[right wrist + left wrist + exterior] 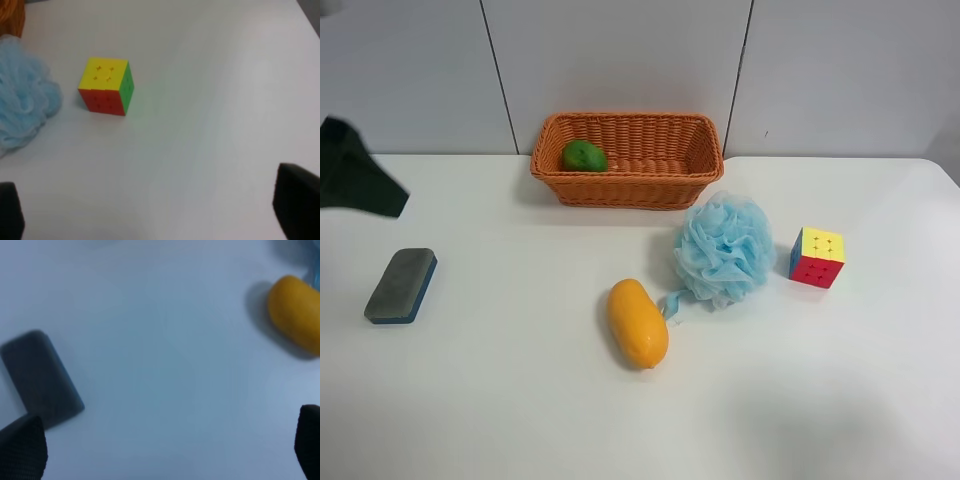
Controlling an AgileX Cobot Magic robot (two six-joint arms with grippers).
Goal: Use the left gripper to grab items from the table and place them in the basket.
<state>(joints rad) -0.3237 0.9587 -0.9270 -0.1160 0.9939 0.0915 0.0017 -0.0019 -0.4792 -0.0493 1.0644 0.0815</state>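
Observation:
The orange-brown wicker basket (626, 190) stands at the table's far middle with a green lime-like fruit (584, 156) in its corner. The grey-and-blue eraser (401, 285) lies alone; it also shows in the left wrist view (40, 377). The orange mango (637, 322) lies mid-table and shows in the left wrist view (295, 312). The light-blue pouf (725, 249) touches its string end; the puzzle cube (817, 257) stands beside it. My left gripper (166, 446) is open and empty above the table, between eraser and mango. My right gripper (153, 206) is open and empty, short of the cube (106, 86).
A black part of the left arm (358, 172) hangs at the exterior high view's left edge, above the eraser. The white table (500, 400) ends at a grey panelled wall behind the basket. The pouf (22, 95) fills one edge of the right wrist view.

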